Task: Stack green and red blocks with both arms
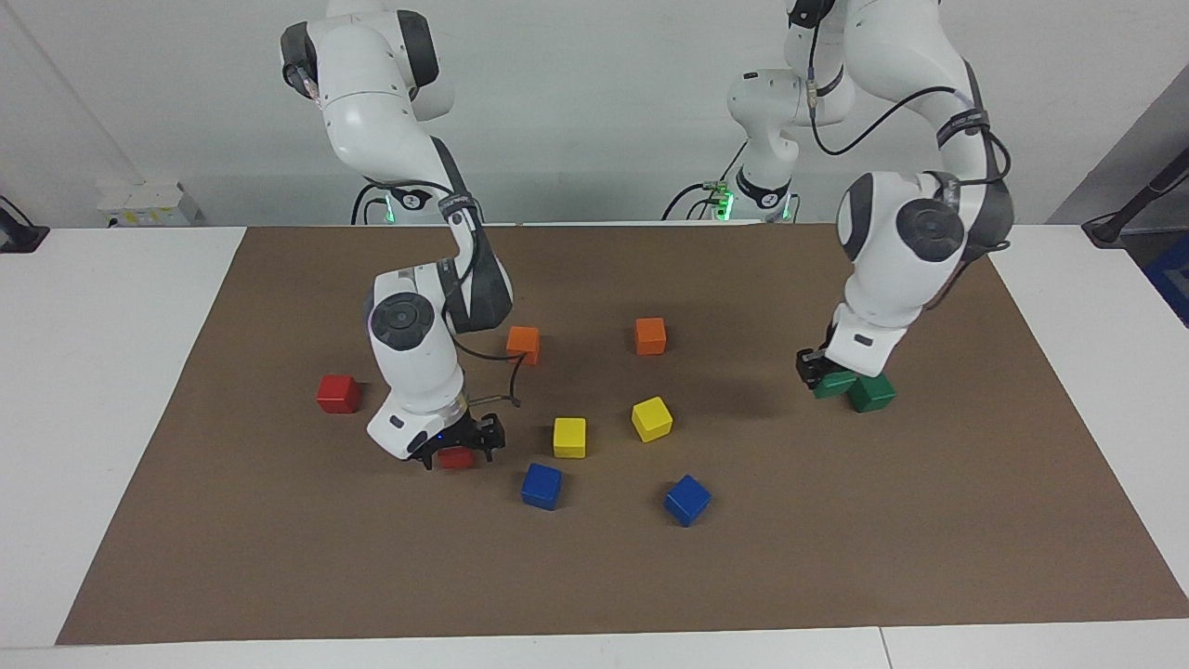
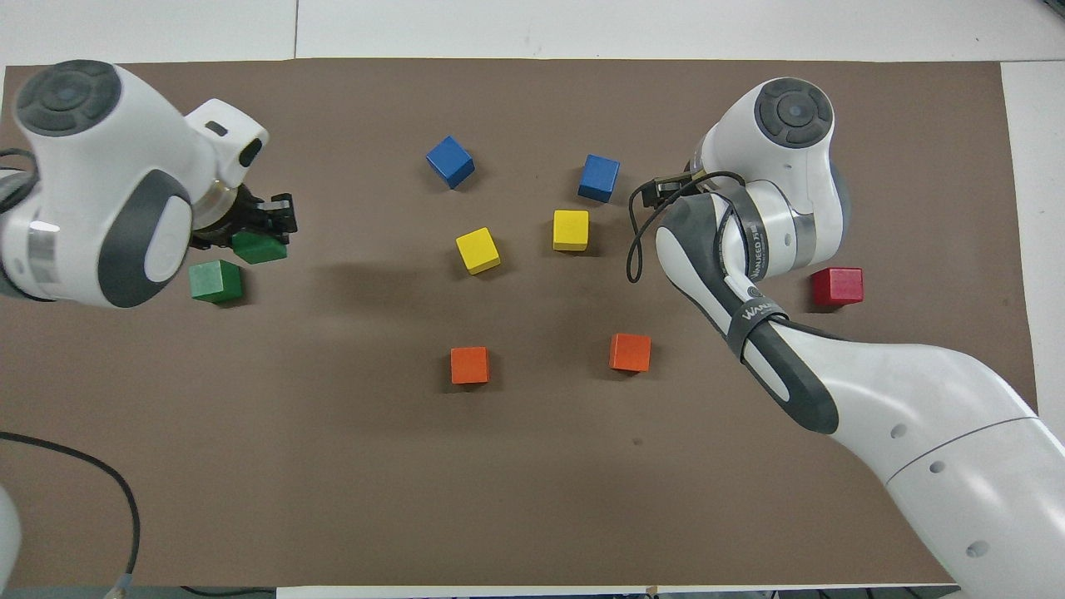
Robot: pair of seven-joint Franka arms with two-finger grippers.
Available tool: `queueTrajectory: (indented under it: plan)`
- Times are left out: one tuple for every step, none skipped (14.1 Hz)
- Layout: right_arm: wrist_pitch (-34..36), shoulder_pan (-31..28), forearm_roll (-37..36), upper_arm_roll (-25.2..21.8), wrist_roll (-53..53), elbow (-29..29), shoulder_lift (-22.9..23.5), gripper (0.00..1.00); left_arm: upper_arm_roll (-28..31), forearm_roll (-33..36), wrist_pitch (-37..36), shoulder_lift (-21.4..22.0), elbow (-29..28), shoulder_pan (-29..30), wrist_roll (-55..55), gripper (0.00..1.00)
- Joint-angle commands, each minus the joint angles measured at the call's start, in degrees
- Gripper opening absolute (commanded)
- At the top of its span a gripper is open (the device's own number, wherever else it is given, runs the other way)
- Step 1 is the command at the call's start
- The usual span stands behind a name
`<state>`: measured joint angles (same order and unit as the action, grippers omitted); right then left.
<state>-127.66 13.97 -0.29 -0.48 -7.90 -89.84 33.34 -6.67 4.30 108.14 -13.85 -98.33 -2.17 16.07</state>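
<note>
My left gripper [image 1: 829, 377] [image 2: 252, 239] is shut on a dark green block [image 1: 835, 384] [image 2: 260, 248] and holds it off the mat, just beside the other green block [image 1: 871, 392] [image 2: 215, 280], which lies at the left arm's end. Down at the mat, my right gripper [image 1: 455, 448] is open, with a finger on either side of a red block [image 1: 456, 458]. In the overhead view the right arm's wrist hides that gripper and that block. A second red block [image 1: 337, 393] [image 2: 838, 285] lies apart, toward the right arm's end.
On the brown mat [image 1: 594, 576] lie two orange blocks [image 1: 524, 344] [image 1: 650, 335], two yellow blocks [image 1: 569, 437] [image 1: 651, 418] and two blue blocks [image 1: 542, 485] [image 1: 686, 499], all between the two grippers.
</note>
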Motion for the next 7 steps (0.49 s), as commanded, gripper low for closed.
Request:
queueTrajectory:
  plan:
    - [-2.68, -1.14, 0.55, 0.57, -0.81, -2.35, -0.47, 1.0, -0.36, -1.13, 0.48, 2.34, -3.97, 4.09, -8.4, 0.0]
    - [-2.59, -1.14, 0.55, 0.57, -0.89, -2.35, -0.47, 1.0, -0.45, -1.13, 1.01, 2.51, -4.76, 5.84, -10.86, 0.0]
    - [-2.33, -1.23, 0.55, 0.57, -0.89, -2.35, -0.47, 0.9, -0.45, -1.13, 2.5, 2.95, -5.99, 7.42, -13.15, 0.0]
    - [-1.98, -1.23, 0.55, 0.57, -0.98, -2.35, -0.47, 0.67, -0.45, -1.39, 5.21, 3.56, -8.35, 8.05, -13.87, 0.0]
    - [-1.72, -1.23, 0.64, 0.57, -1.07, -2.62, -0.47, 0.46, -0.45, -1.74, 8.54, 4.35, -10.89, 8.05, -13.88, 0.0]
    - [-1.28, -1.23, 0.64, 0.57, -1.33, -2.71, -0.56, 0.19, -0.45, -1.75, 11.01, 4.71, -13.1, 8.05, -13.88, 0.0]
    - [-0.49, -1.23, 0.64, 0.57, -1.94, -2.71, -0.65, 0.0, -0.36, -1.75, 11.73, 4.97, -13.9, 8.14, -14.05, 0.0]
